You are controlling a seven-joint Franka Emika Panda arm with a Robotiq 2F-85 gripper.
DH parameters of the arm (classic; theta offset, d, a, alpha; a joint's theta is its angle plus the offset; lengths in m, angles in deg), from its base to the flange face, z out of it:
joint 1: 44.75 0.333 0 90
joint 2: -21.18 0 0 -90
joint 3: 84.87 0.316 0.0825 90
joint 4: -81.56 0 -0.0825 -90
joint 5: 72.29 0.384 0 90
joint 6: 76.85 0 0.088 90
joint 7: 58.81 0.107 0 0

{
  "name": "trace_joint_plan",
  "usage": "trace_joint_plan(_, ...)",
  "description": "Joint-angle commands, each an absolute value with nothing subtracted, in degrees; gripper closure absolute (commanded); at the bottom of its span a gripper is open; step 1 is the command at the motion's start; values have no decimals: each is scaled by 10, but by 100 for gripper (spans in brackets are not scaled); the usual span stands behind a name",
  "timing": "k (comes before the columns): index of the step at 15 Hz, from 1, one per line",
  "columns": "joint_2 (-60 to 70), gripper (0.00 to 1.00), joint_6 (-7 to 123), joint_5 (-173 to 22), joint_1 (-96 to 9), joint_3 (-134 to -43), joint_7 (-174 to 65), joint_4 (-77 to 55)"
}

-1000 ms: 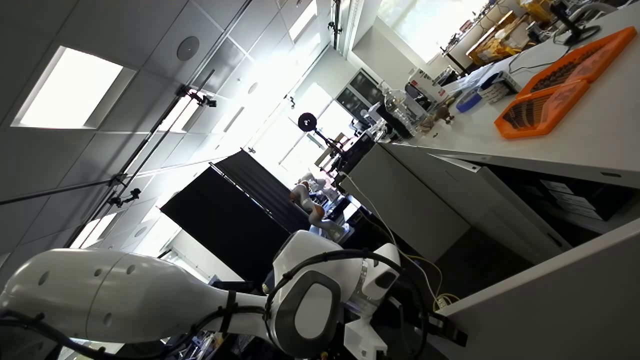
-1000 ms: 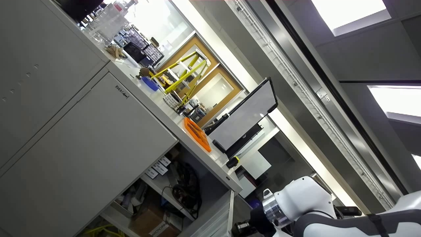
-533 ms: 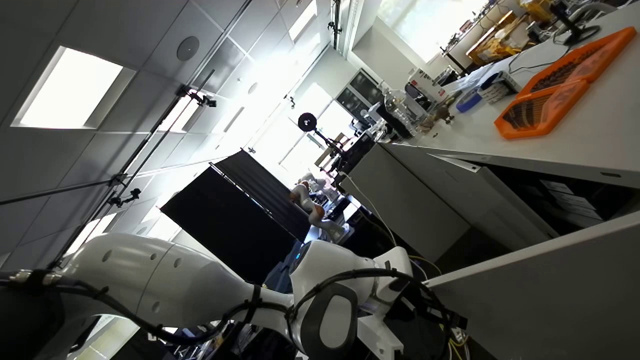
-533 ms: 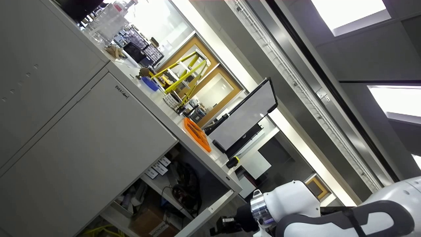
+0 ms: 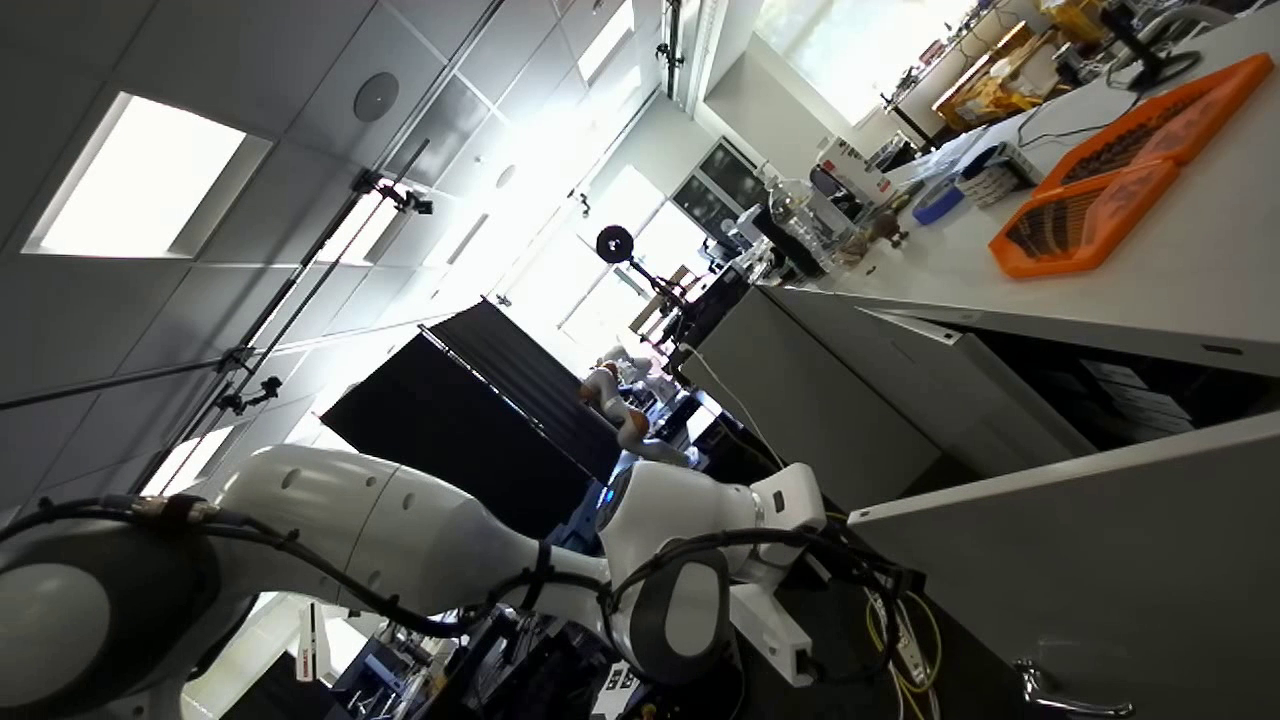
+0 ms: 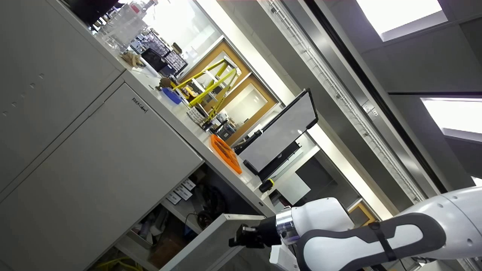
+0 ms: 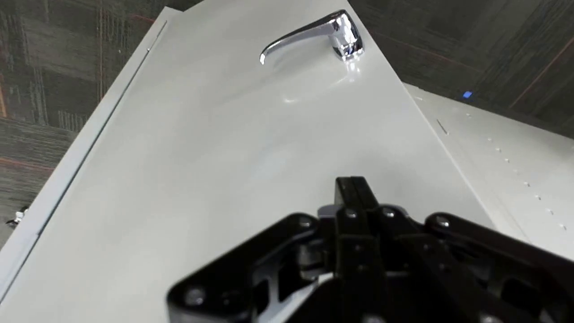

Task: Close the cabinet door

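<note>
A grey cabinet (image 6: 239,206) stands before the jaws of a white robot arm (image 6: 361,244) in an exterior view, its white countertop (image 6: 233,180) running above them; the arm now reaches closer to the cabinet than half a second ago. Left of the jaws is a broad grey panel (image 6: 109,162). The cabinet door (image 7: 202,157), pale and flat, lies directly ahead of the jaws and fills much of the wrist view. It stands partly open, swung farther in than half a second ago; whether the jaws touch it cannot be told. Below and left of them, a cardboard box (image 6: 165,250) sits in the cabinet, its "MICROPA" lettering, readable half a second earlier, now behind the door. An orange case (image 6: 226,153) lies unmoved on the countertop above the jaws. The black gripper (image 7: 351,180) has its jaws drawn together, one against the other. Beyond them, near the top of the wrist view, the door's silver handle (image 7: 327,26) projects; it has also come into an exterior view. White labels (image 6: 182,192) inside the cabinet, above and left of the jaws, are too small to read. Farther up and left, black handwriting (image 6: 140,105) on the broad panel appears to read "KUKA Cabinet."
</note>
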State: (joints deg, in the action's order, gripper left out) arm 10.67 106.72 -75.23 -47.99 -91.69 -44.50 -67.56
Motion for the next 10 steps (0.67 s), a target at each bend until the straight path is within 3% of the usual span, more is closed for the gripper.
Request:
trace_joint_plan(1,63,100,1119,-745,-386,-1014,-404,-638)
trace_joint_plan(10,-36,100,1157,-629,-198,-1147,-371,-551)
